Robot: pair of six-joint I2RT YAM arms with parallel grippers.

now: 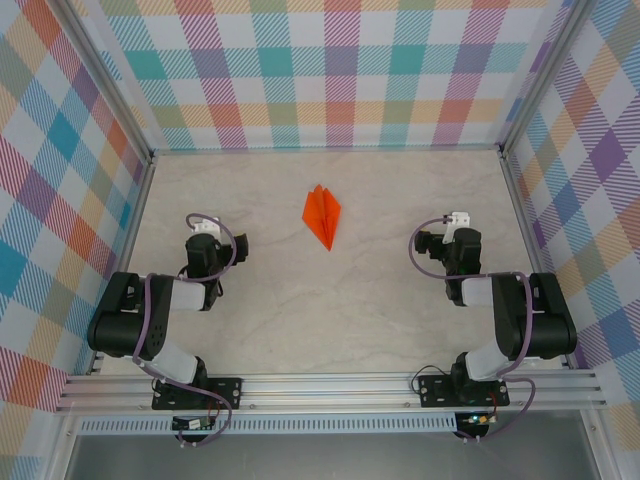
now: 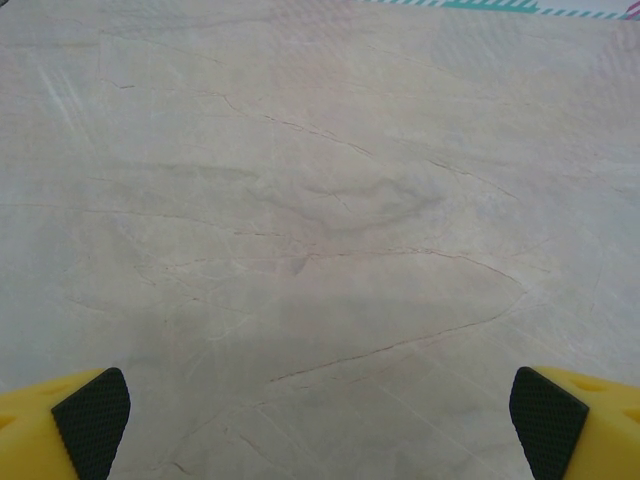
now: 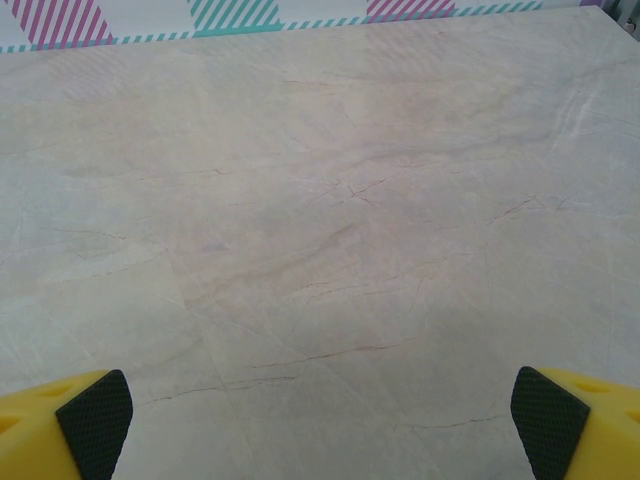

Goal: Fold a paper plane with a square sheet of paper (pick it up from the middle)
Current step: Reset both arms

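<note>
An orange paper plane [image 1: 322, 215], folded to a narrow dart with its point toward the near side, lies on the marble table in the top view, midway between the arms and a little beyond them. My left gripper [image 1: 203, 232] rests well to its left, folded back near its base. My right gripper [image 1: 456, 228] rests well to its right in the same pose. Both stand open with bare table between their yellow, black-padded fingertips [image 2: 92, 420] [image 3: 548, 420]. Nothing is held.
The marble table [image 1: 330, 310] is fenced by checked walls at the back [image 1: 330, 70], left and right. An aluminium rail [image 1: 330, 390] with the arm bases runs along the near edge.
</note>
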